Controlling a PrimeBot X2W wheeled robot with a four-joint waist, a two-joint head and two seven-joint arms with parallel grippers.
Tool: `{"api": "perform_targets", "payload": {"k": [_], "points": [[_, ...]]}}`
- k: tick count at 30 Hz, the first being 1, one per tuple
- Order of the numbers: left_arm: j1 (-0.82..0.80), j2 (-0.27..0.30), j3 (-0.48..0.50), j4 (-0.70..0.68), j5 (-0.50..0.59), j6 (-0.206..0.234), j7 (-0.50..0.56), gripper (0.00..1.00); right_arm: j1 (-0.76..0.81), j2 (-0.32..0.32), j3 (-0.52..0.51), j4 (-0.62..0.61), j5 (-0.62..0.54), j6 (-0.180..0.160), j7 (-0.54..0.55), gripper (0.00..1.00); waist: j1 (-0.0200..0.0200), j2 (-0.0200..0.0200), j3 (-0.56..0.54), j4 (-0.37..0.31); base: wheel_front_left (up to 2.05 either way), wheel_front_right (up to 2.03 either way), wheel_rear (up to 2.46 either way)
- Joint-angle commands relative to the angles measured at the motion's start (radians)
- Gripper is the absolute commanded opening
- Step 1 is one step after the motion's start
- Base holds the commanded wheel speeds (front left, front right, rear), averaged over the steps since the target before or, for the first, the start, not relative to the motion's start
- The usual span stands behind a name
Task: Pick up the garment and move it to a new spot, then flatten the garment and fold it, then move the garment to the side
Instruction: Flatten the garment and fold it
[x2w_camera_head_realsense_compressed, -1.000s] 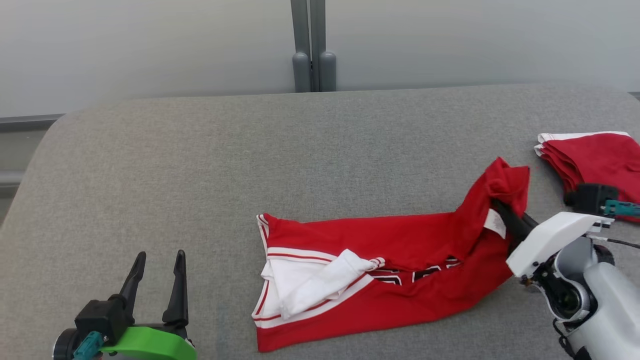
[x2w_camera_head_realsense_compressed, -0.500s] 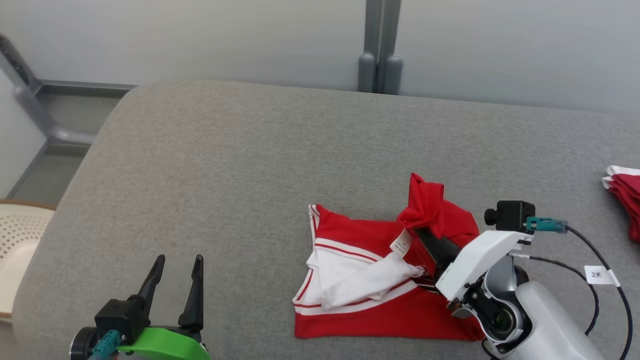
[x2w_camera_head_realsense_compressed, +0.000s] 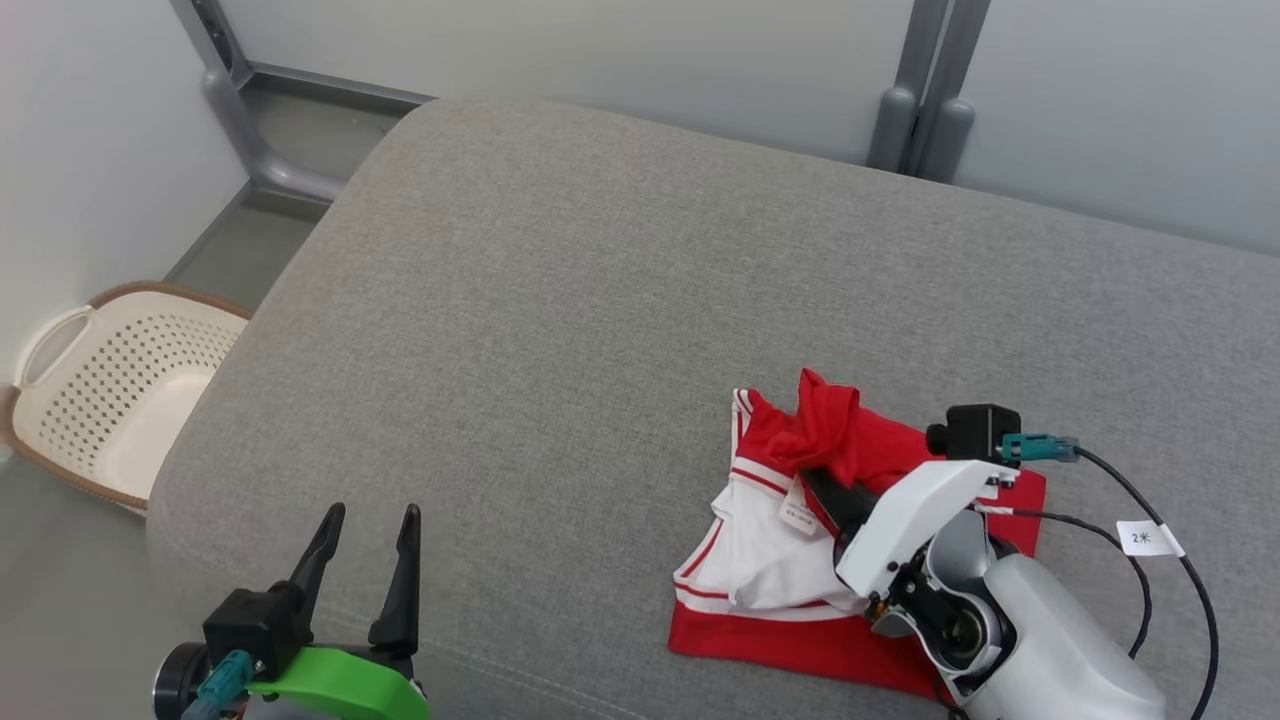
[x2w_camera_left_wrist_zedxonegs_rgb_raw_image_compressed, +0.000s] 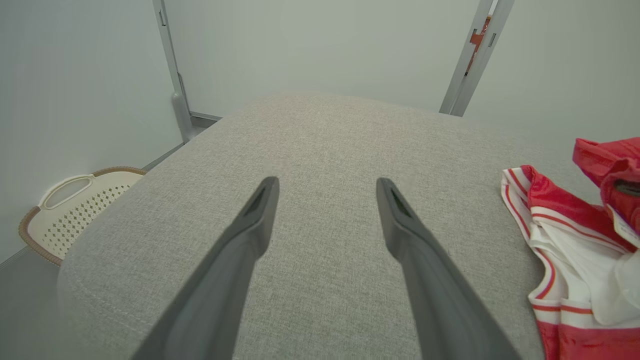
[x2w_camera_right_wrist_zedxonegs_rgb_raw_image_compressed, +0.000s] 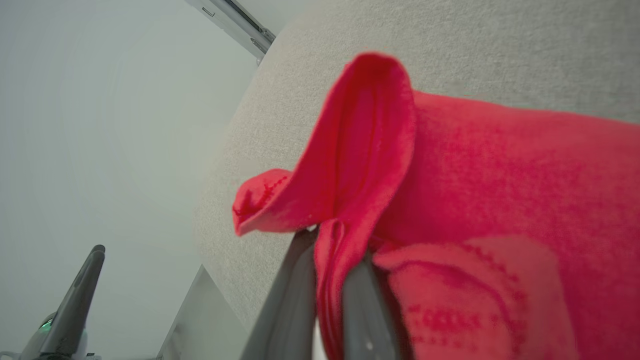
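Observation:
A red garment (x2w_camera_head_realsense_compressed: 775, 640) with white trim lies bunched on the grey padded surface (x2w_camera_head_realsense_compressed: 600, 300), low and right in the head view. My right gripper (x2w_camera_head_realsense_compressed: 818, 483) is shut on a raised red fold of it, the fingertips buried in cloth. In the right wrist view the two fingers (x2w_camera_right_wrist_zedxonegs_rgb_raw_image_compressed: 297, 285) pinch the red garment (x2w_camera_right_wrist_zedxonegs_rgb_raw_image_compressed: 450, 165), which flares above them. My left gripper (x2w_camera_head_realsense_compressed: 367, 520) hovers open and holds nothing at the lower left, well away from the garment. In the left wrist view its open gripper (x2w_camera_left_wrist_zedxonegs_rgb_raw_image_compressed: 325, 185) points over bare grey fabric, with the garment (x2w_camera_left_wrist_zedxonegs_rgb_raw_image_compressed: 560, 235) at the right edge.
A cream perforated basket (x2w_camera_head_realsense_compressed: 110, 385) sits on the floor left of the padded surface, also the basket (x2w_camera_left_wrist_zedxonegs_rgb_raw_image_compressed: 75, 210) in the left wrist view. Grey posts (x2w_camera_head_realsense_compressed: 925, 95) stand behind the far edge. A black cable with a white tag (x2w_camera_head_realsense_compressed: 1145, 538) trails by my right arm.
The head camera has swung left, bringing the basket in and losing a red pile at the right. My right gripper has drawn the held fold leftward over the garment, which is now shorter and more bunched.

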Motion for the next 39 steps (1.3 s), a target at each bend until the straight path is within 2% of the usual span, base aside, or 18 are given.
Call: {"api": "perform_targets", "payload": {"k": [1,2,3,4,5,6,10,15,19,24,28,31,36,37,39], "points": [[-0.019,0.007,0.003,0.003,-0.005,-0.002,-0.003,1.0,-0.012,0.0,0.009,0.019,-0.003,0.001,-0.003,0.0,0.0,0.0,0.01,0.017,0.0,0.0,0.0],[-0.02,0.009,0.004,0.004,-0.006,-0.002,-0.003,1.0,-0.017,0.001,0.014,0.028,-0.005,0.001,-0.007,0.0,0.0,0.0,0.01,0.018,0.0,0.0,0.0],[-0.022,0.011,0.007,0.005,-0.006,-0.002,-0.003,1.0,-0.021,0.005,0.022,0.038,-0.003,0.001,-0.01,0.17,0.0,0.0,0.008,0.016,0.0,0.0,0.0],[-0.023,0.012,0.009,0.005,-0.007,-0.002,-0.003,1.0,-0.021,0.008,0.032,0.05,-0.001,0.001,-0.004,0.52,0.0,0.0,0.007,0.013,0.0,0.0,0.0],[-0.024,0.013,0.01,0.004,-0.006,-0.002,-0.003,1.0,-0.023,0.009,0.043,0.057,-0.002,0.001,-0.002,0.93,0.0,0.0,0.006,0.008,0.0,0.0,0.0],[-0.023,0.013,0.013,0.003,-0.005,-0.001,-0.003,1.0,-0.028,0.013,0.054,0.063,0.003,0.001,-0.006,1.0,0.0,0.0,0.004,0.001,0.0,0.0,0.0],[-0.012,0.011,0.022,-0.004,-0.012,0.002,-0.003,1.0,-0.033,0.011,0.084,0.044,0.026,0.001,-0.029,1.0,0.0,0.0,-0.012,-0.035,0.0,0.0,0.0],[-0.001,0.009,0.029,-0.027,-0.026,0.005,-0.003,1.0,-0.01,-0.032,0.106,-0.026,0.028,0.001,-0.073,1.0,0.0,0.0,-0.045,-0.092,0.0,0.0,0.0],[0.011,0.014,0.032,-0.045,-0.017,0.015,-0.003,1.0,0.009,-0.095,0.094,-0.121,0.018,0.001,-0.131,1.0,0.0,0.0,-0.065,-0.145,0.0,0.0,0.0],[0.028,0.003,0.037,-0.067,-0.015,0.032,-0.003,1.0,0.045,-0.181,0.004,-0.176,-0.026,0.001,-0.232,1.0,0.0,0.0,-0.075,-0.196,0.0,0.0,0.0],[0.035,-0.003,0.042,-0.085,-0.01,0.037,-0.003,1.0,0.082,-0.231,-0.103,-0.119,-0.097,0.001,-0.294,1.0,0.0,0.0,-0.08,-0.218,0.0,0.0,0.0],[0.04,-0.006,0.044,-0.089,-0.006,0.038,-0.003,1.0,0.088,-0.212,-0.17,-0.064,-0.146,0.001,-0.318,1.0,0.0,0.0,-0.081,-0.223,0.0,0.0,0.0],[0.038,-0.013,0.04,-0.094,0.002,0.034,-0.003,1.0,0.082,-0.182,-0.208,-0.021,-0.213,0.001,-0.332,1.0,0.0,0.0,-0.082,-0.22,0.0,0.0,0.0],[0.036,-0.013,0.038,-0.094,0.002,0.032,-0.003,1.0,0.079,-0.172,-0.207,-0.017,-0.217,0.001,-0.331,0.85,0.0,0.0,-0.081,-0.217,0.0,0.0,0.0],[0.031,-0.015,0.037,-0.094,0.003,0.03,-0.003,1.0,0.074,-0.163,-0.195,-0.005,-0.226,0.001,-0.32,0.0,0.0,0.0,-0.08,-0.206,0.0,0.0,0.0]]}}
